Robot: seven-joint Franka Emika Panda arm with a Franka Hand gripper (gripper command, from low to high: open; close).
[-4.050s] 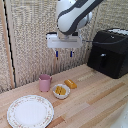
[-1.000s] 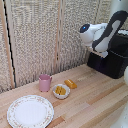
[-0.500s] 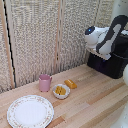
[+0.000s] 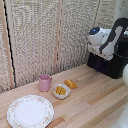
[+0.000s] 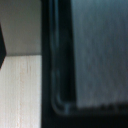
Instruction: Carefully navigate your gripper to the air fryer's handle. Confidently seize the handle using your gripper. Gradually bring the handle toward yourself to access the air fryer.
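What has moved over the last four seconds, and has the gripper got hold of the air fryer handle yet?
The white and grey robot arm swung from above the middle of the wooden table to the exterior view's right, up against the glossy black air fryer. The gripper is still wide open, but whether it has got hold of the handle yet cannot be told. The pink cup, small bowl and floral plate stayed put.

Pink cup (image 4: pixel 45 82), bowl (image 4: pixel 61 91) and plate (image 4: pixel 30 111) sit well apart from the air fryer (image 4: pixel 111 64).

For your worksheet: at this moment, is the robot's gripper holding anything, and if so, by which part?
It cannot be told. The gripper is wide open against the air fryer, but the arm hides whatever may be between its fingers, and the wrist view shows the air fryer's dark front beside the light tabletop, no fingers or handle.
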